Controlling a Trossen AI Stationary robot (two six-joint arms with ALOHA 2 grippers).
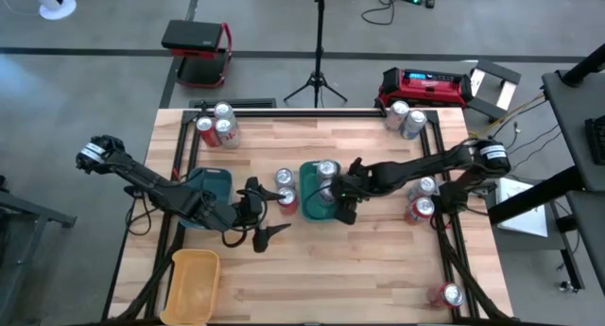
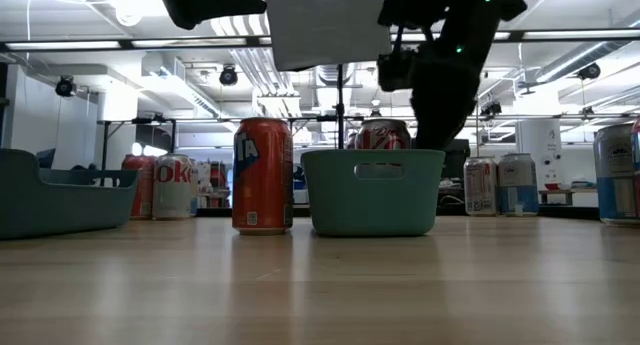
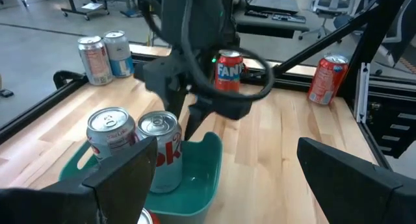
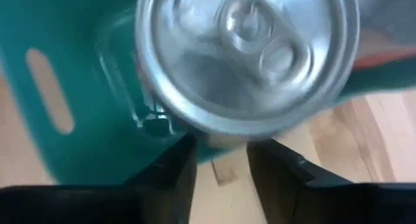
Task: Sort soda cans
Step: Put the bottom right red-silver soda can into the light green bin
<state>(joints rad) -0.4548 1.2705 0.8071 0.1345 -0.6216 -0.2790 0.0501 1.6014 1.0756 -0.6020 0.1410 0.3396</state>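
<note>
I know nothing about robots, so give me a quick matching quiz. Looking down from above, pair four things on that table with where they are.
Things:
1 yellow tray
2 middle green tray
3 three cans
4 left pincer

Places:
a top-left corner
b beneath the right pincer
c bottom-left corner
d just left of the middle tray, open

Pairs: 1-c, 2-b, 3-a, 4-d

On the wooden worktop [image 1: 378, 269], two silver-topped soda cans [image 1: 327, 171] stand inside the central teal plastic tray [image 1: 309, 205]; a red Fanta can [image 1: 286, 199] stands just left of it, a yellow tray [image 1: 193, 283] at front-left.
</note>
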